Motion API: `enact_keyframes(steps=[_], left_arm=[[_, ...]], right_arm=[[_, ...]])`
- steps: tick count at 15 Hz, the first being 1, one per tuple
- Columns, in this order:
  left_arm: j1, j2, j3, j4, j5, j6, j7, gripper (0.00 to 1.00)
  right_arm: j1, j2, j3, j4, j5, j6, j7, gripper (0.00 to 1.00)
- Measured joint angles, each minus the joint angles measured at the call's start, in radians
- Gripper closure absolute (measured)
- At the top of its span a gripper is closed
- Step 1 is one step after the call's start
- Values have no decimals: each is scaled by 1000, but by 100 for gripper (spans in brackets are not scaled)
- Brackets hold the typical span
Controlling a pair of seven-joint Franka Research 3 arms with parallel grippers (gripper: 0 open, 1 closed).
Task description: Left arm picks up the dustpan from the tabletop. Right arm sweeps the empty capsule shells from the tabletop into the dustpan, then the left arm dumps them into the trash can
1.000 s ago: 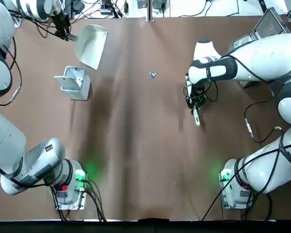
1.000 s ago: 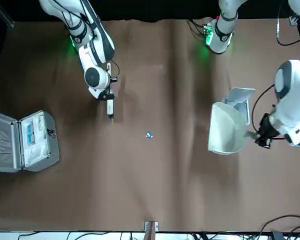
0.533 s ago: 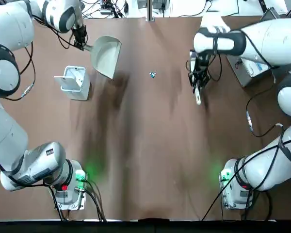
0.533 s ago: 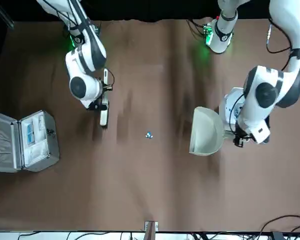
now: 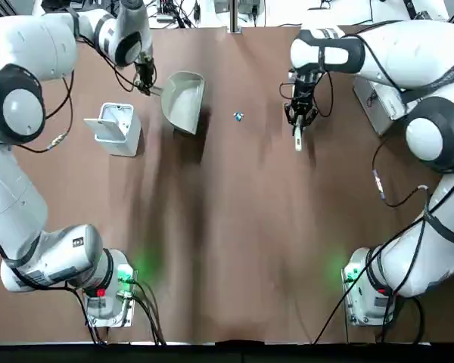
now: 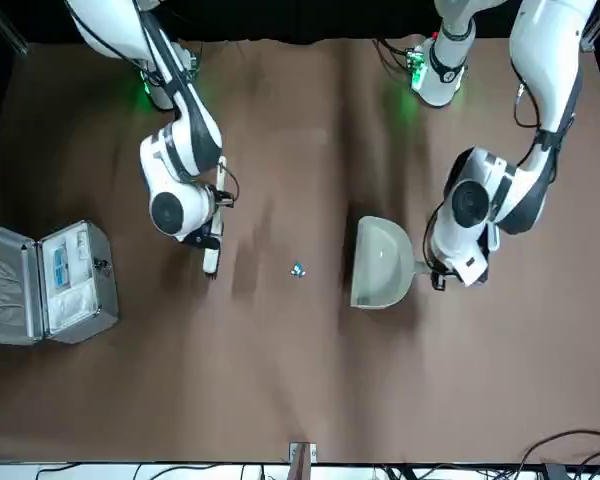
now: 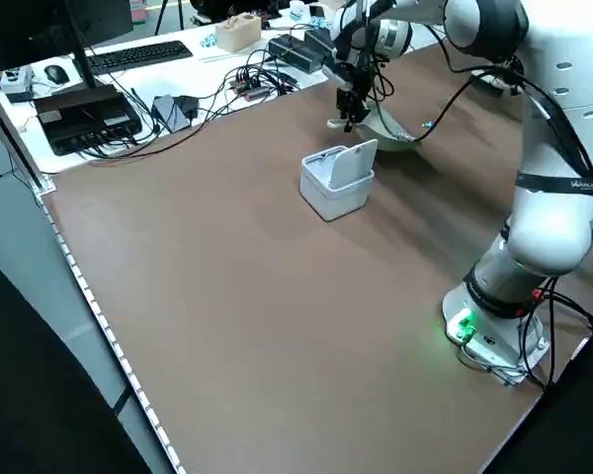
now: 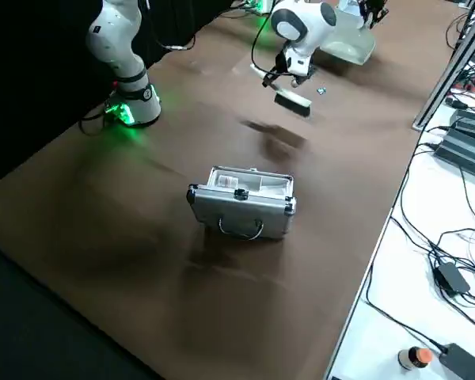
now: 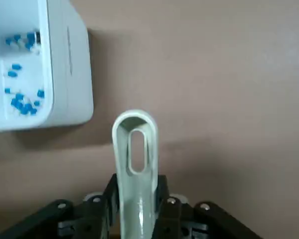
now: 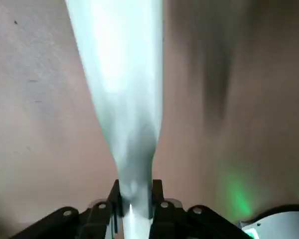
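My left gripper [image 5: 146, 84] is shut on the thin handle [image 9: 134, 159] of the cream dustpan [image 5: 184, 102], whose wide mouth faces the table's middle [image 6: 380, 265]. A few tiny blue-and-white capsule shells lie together on the brown tabletop [image 5: 234, 242], a short way off the dustpan's mouth [image 6: 298, 269]. On the shells' other side, my right gripper [image 5: 300, 113] is shut on the slim white brush [image 5: 296, 137], which points down at the table [image 10: 122, 89]. The white trash can [image 5: 115, 128] stands beside the dustpan with its lid up, and several blue shells lie inside it [image 9: 35, 64].
A silver metal case [image 6: 50, 280] lies open near the table edge on my right side [image 8: 241, 202]. Cables, a keyboard and boxes sit on the white bench [image 7: 119, 89] beyond the far edge. Both arm bases [image 5: 110, 291] glow green at the near edge.
My left arm has carried the dustpan from the far left corner toward the middle, closer to the shells. My right arm has moved the brush away from its base and slightly toward the shells.
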Motion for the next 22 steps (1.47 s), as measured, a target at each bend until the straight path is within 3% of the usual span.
enact_keyframes(steps=[3, 7, 12, 16, 22], left_arm=[[-56, 44, 3, 15, 59, -7, -118, 67], [-132, 115, 5, 105, 108, -117, -219, 67], [-211, 177, 8, 170, 115, -171, -281, 67], [-240, 193, 14, 190, 117, -188, -297, 67], [-353, 236, 81, 259, 128, -213, -347, 67]], right_arm=[[11, 52, 0, 106, 0, -77, 31, 74], [6, 94, -5, 233, 0, -205, 47, 74], [8, 112, -4, 285, -1, -259, 130, 74], [21, 195, 1, 354, 0, -288, 239, 74], [114, 263, 11, 393, 33, -290, 291, 74]])
